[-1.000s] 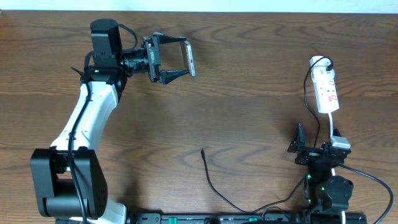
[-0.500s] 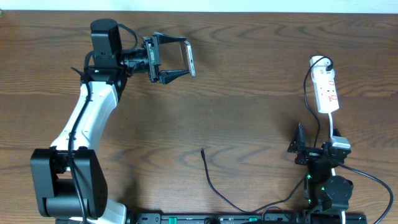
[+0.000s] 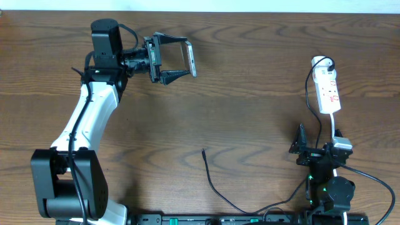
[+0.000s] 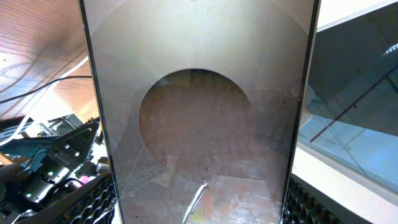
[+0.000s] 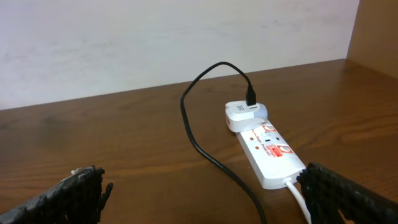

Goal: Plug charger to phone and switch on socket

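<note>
The socket [image 3: 328,90] is a white power strip lying on the table [image 3: 250,106]. One outlet, at the end of the strip farthest from the right arm, holds a small white adapter [image 5: 245,115]. The remaining outlets along the strip show only their red markings. A black plug sits in the top of the adapter, and from it the charger [image 3: 212,181] loops out beside the socket and runs back past the right arm. It then trails across the wood to a free plug tip [image 3: 203,150] lying bare on the table, well apart from the socket and joined to nothing. A white cord [image 5: 298,193] leaves the socket's near end.

The right gripper [image 5: 205,180] sits just short of the socket's near end, its jaws spread wide with nothing between them. Only table and cable show in the gap.

The phone [image 3: 192,59] is far from the socket, across the table on the left arm's side. The left gripper [image 3: 181,58] clamps it, one finger on each long edge, so that it stands on edge and its dark glossy face fills the left wrist view. Whether its lower edge touches the table cannot be told.
</note>
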Motion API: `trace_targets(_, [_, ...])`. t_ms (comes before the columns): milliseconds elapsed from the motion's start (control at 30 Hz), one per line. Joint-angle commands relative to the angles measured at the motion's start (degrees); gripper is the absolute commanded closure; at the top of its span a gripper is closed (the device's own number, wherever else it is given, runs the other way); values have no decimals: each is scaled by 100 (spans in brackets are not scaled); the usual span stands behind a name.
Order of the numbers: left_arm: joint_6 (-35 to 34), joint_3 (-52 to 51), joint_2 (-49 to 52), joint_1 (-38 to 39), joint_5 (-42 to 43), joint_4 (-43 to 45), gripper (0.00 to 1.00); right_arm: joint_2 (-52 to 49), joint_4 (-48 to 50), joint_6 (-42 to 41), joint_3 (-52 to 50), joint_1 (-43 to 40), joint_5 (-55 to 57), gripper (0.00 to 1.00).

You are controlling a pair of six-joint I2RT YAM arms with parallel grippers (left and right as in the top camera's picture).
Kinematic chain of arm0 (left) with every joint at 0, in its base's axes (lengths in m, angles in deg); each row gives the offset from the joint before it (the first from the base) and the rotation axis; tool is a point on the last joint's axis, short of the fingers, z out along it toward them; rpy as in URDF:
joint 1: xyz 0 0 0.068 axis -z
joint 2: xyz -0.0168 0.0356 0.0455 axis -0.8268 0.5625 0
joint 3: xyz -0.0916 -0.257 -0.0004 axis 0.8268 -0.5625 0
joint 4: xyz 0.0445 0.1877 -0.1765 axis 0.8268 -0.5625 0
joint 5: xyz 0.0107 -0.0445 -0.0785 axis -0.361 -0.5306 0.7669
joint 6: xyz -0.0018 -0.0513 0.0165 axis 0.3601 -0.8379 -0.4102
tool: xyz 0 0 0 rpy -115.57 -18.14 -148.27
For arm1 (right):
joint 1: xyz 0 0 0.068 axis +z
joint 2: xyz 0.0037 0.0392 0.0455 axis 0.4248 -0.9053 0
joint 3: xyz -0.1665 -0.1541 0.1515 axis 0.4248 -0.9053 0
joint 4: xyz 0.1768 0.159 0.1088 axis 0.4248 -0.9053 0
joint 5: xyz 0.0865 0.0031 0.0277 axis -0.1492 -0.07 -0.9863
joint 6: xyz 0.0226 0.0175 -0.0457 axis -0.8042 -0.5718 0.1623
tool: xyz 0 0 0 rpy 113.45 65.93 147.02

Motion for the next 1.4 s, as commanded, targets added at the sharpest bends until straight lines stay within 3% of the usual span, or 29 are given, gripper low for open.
trace_targets(0, [-57, 175, -120, -22, 201, 55, 93, 31, -22, -85, -4, 28, 44, 1])
trace_targets(1367, [-4, 175, -120, -22, 201, 57, 93, 31, -22, -85, -4, 28, 42, 1])
